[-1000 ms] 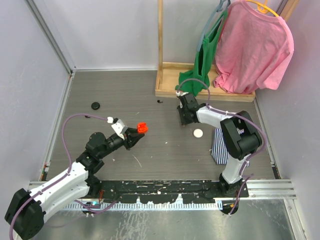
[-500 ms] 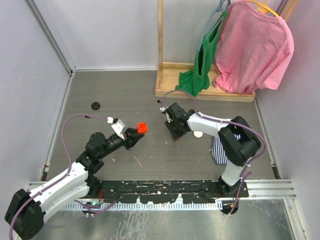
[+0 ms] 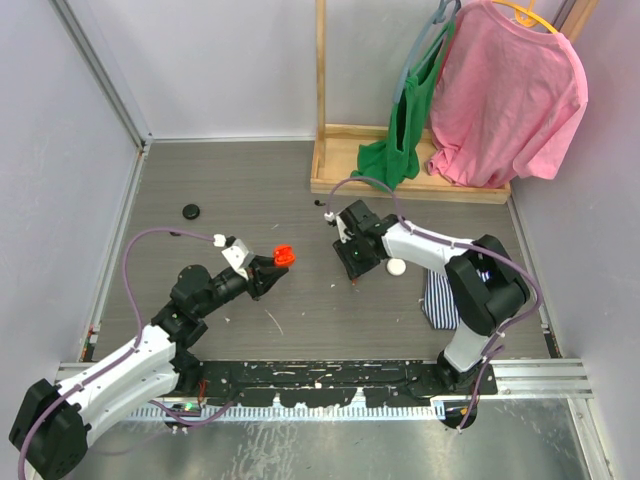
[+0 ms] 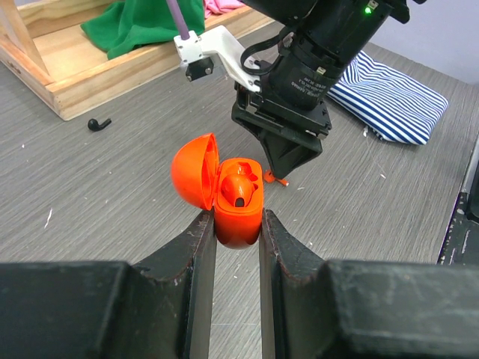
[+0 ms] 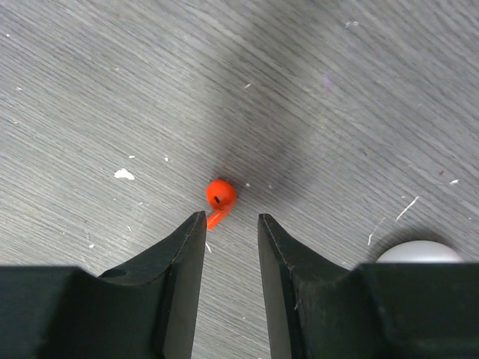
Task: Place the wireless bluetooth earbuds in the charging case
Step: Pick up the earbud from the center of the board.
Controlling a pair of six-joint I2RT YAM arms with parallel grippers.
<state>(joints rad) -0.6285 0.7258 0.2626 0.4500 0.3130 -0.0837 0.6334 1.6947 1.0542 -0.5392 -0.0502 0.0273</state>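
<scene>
Right now the left gripper [image 4: 236,218] is clenched on the lower body of the small glossy orange clamshell charging case [image 4: 232,228]. It holds the case above the grey wood-grain tabletop [image 3: 250,190] with the domed lid hinged open to one side. One orange earbud [image 4: 238,191] seems to be seated in a socket already. The second tiny orange stemmed earbud [image 5: 219,196] lies on its side on the tabletop, just beyond the tips of the right gripper [image 5: 228,221]. That gripper points straight down over it with its fingers slightly parted and nothing between them. The main risk lies in the pickup. The earbud is rounded and slick-looking, and the gap between the fingers is narrow. If the fingers close off-centre, or catch only the thin stem, they could flick the earbud across the table or leave it cocked at an angle that will not match the socket. Coming down too far could scrape the fingertips on the tabletop. At insertion, a push from above could pivot the case in its pinch, since only its lower part is gripped, or knock the lid closed. A flat white round disc [image 5: 415,254] lies near the right gripper and could be nudged by a wide sideways move.
</scene>
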